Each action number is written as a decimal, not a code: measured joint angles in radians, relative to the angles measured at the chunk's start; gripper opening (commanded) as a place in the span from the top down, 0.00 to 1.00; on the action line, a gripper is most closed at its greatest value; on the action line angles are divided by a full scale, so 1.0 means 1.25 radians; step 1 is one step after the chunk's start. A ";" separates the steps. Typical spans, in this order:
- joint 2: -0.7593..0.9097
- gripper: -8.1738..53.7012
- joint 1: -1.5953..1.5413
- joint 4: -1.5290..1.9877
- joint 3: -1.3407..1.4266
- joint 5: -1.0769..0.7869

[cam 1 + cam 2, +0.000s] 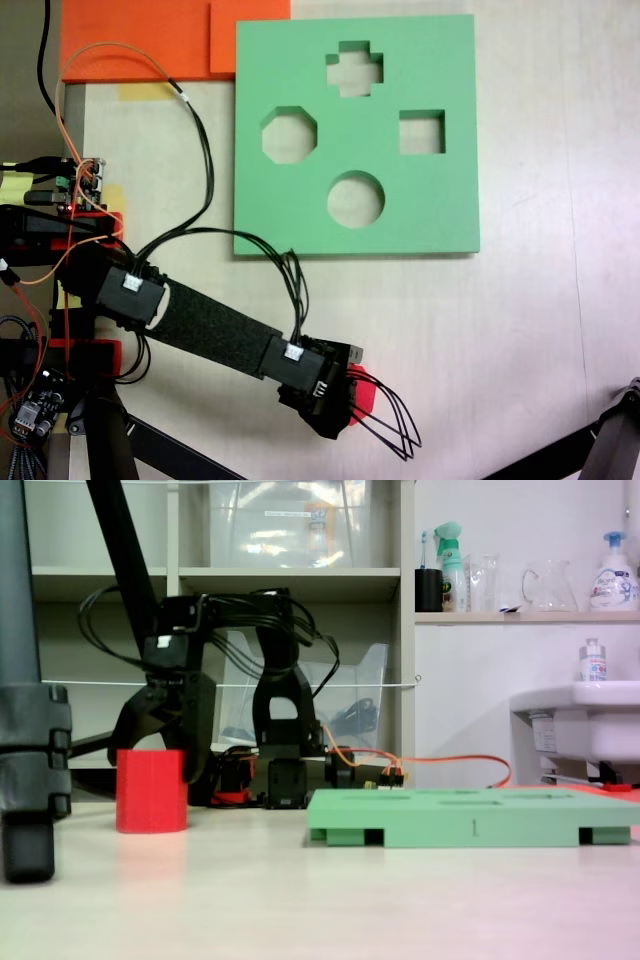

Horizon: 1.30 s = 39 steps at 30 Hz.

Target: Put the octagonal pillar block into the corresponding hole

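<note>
— Fixed view first: octagonal pillar block [370,392] close to the lower edge of the table [520,340], about the middle of that edge. Mostly hidden under the gripper [345,405], with just a red sliver peeking out.

— Easier to read in a fixed view: octagonal pillar block [151,790] standing upright on the table [330,900], not lifted. Gripper [162,760] straddling it, jaws spread, one at each side (left one seeming to end near the top corner, right one reaching down the side). Pinching already or not, can't be judged. Impossible to tell whether touching on the right.

— And the corresponding hole [290,137]?

— Cut through the green board [450,210], in its left part, toward the upper edge of the table. Empty, and well apart from the octagonal pillar block. Round cutout [356,198] just beside it, below and to the right.

— So, what to fear?

— First, probably an uneven grip: one jaw pressing harder than the other, pushing the foam sideways or tipping it. Then a too high or too soft grip, letting the piece turn between the jaws during the carry.

— And at the board?

— Rotation, mostly. Eight sides to match (no forgiveness as with a circle), otherwise likely left tilted on the rim. Possibly also dropped over the round cutout by mistake. Worth watching too: black wires [292,268] hanging at the board's lower left corner, perhaps able to catch the edge and drag the light board.
</note>
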 measured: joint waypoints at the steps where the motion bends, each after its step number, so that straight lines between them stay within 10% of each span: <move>1: 0.000 0.48 0.000 0.001 0.000 0.001; 16: 0.070 0.57 -0.065 0.160 -0.072 0.002; 39: 0.308 0.57 -0.807 0.239 -0.070 0.346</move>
